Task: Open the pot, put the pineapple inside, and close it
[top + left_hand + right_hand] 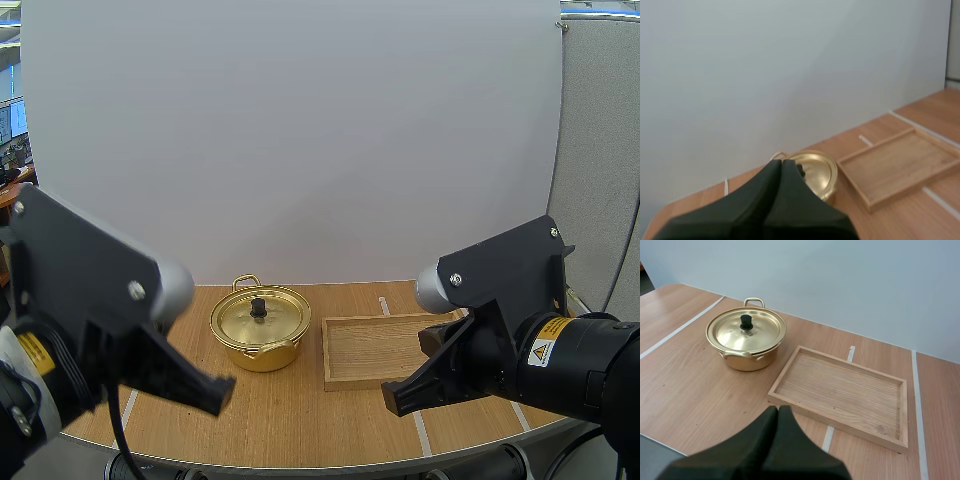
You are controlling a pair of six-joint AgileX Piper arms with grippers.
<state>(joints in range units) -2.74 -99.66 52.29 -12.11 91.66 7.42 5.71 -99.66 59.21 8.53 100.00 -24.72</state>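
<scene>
A round, shiny gold-coloured pot (746, 347), its black-knobbed lid (746, 332) seemingly seated flush, stands on the wooden table (690, 385) beside a shallow rectangular wooden tray (840, 390); left gripper (781, 164) and right gripper (778, 410) are pinched together, empty

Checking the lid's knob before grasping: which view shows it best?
Right wrist view: the knob stands clear, seen from above. High view shows it far off; in the left wrist view the left gripper partly hides it.
</scene>
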